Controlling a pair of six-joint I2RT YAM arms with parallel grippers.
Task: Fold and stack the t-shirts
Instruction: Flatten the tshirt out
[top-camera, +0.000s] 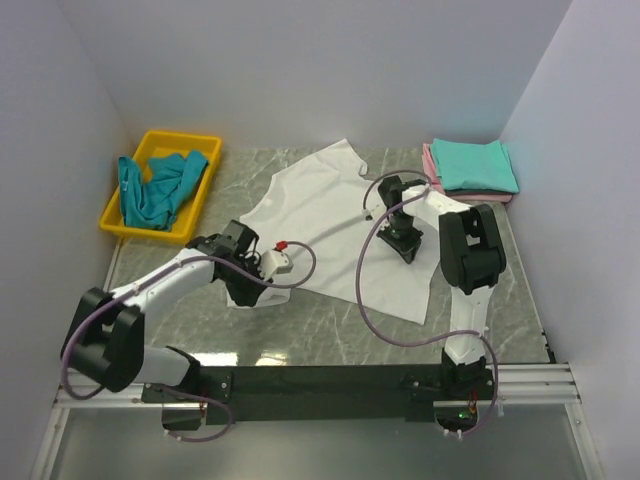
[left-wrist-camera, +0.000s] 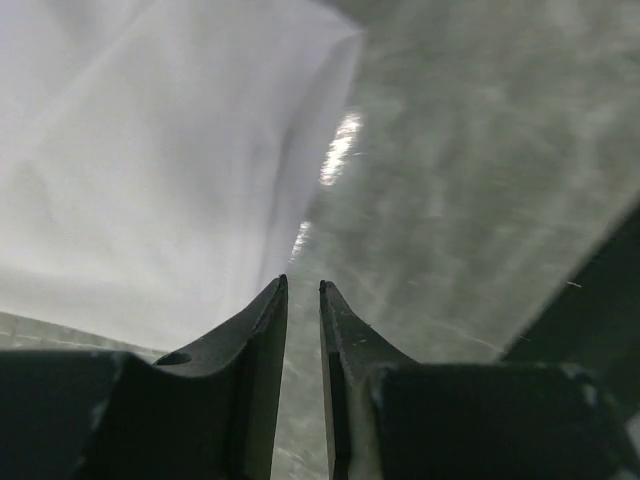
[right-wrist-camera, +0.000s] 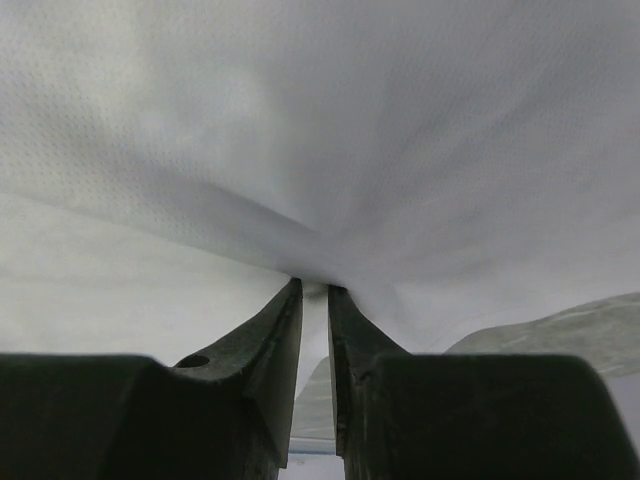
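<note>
One white t-shirt (top-camera: 320, 215) lies spread mid-tabletop (top-camera: 330, 340), flat and ready for folding. Folded teal and pink t-shirts (top-camera: 475, 165) are stacked at the far right, which I judge to be the destination. Crumpled teal t-shirts (top-camera: 160, 185) sit in the yellow tray (top-camera: 115, 215). The right end effector (right-wrist-camera: 313, 287) is clamped on gathered white cloth. The left end effector (left-wrist-camera: 303, 285) is nearly together at the shirt's near edge, and I cannot tell whether cloth is caught.

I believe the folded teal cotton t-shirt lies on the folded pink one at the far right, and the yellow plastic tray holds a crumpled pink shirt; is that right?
No: the top external view shows the yellow plastic tray holding a crumpled teal shirt, not a pink one. The folded teal t-shirt does lie on the folded pink t-shirt.
</note>
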